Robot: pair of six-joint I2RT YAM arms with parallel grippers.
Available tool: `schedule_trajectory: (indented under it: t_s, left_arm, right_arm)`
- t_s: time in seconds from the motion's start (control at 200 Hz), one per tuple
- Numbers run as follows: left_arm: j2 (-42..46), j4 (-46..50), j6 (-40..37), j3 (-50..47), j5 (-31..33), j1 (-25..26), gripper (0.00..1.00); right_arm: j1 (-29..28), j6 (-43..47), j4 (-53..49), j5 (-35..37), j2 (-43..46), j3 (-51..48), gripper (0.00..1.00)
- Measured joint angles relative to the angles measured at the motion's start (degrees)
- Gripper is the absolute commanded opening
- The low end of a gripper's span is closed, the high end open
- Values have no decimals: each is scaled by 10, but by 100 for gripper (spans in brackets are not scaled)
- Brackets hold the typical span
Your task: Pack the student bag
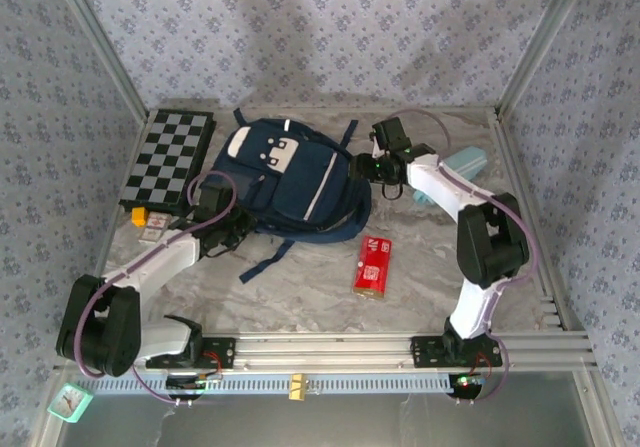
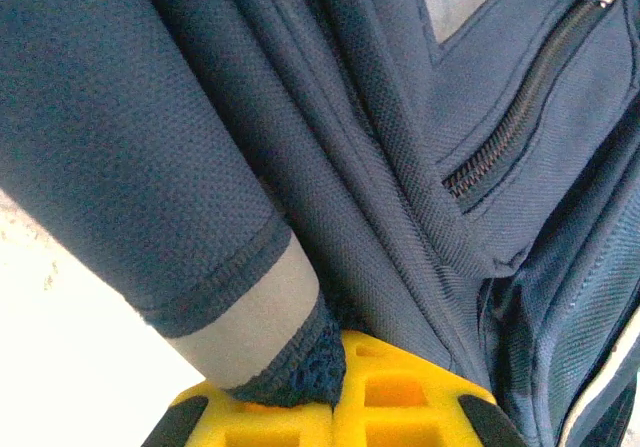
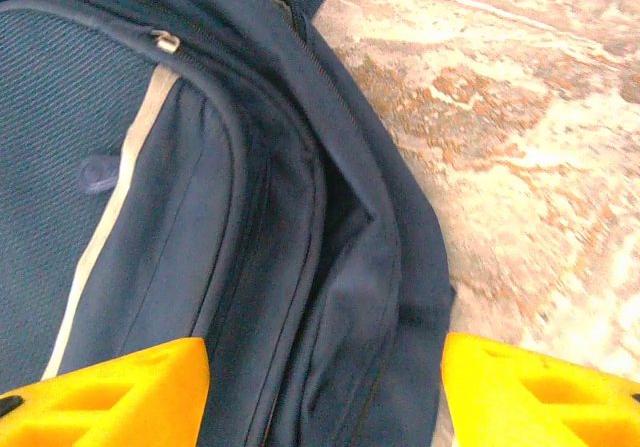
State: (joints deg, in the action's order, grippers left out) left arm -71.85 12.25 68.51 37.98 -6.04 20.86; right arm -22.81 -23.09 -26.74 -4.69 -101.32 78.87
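Note:
The student bag (image 1: 290, 182), navy with a white front patch, lies flat in the middle of the table. My left gripper (image 1: 235, 229) is at its lower-left edge. In the left wrist view the yellow fingers (image 2: 400, 402) are shut on a fold of the student bag (image 2: 300, 372), beside a grey band. My right gripper (image 1: 365, 167) is at the bag's right side. Its yellow fingers (image 3: 130, 392) stand open, straddling the side seam of the student bag (image 3: 330, 307) without pinching it.
A red box (image 1: 372, 265) lies on the table in front of the bag. A checkerboard (image 1: 170, 157) is at the back left with small items (image 1: 150, 222) at its near corner. A light-blue pencil case (image 1: 462, 159) sits behind the right arm.

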Motion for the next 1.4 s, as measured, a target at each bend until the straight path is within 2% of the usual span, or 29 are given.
schedule_trajectory:
  t_s: [0.155,0.29,0.47,0.595,0.96,1.249,1.339,1.399]
  left_arm:
    - [7,3,56,0,34,24,0]
    - [15,2,99,0,50,50,0]
    - [16,-8,143,0,61,87,0]
    - [13,-18,161,4,61,110,0]
    - [-11,-48,195,19,61,147,0]
    - [-12,-50,197,26,61,148,0]
    - [-14,-50,197,31,59,148,0]
    - [-14,-50,197,33,59,148,0]
  right_arm:
    - [-53,-7,-80,40,78,-24,67]
    - [-158,-34,-129,76,105,-27,63]
    - [-290,-104,-132,97,104,-65,56]
    - [-339,-150,-110,103,88,-75,48]
    - [-356,-207,-28,131,19,-73,37]
    - [-357,-192,3,179,-7,-72,30]
    - [-360,-179,4,195,-19,-63,30]
    - [-361,-172,4,206,-24,-58,34]
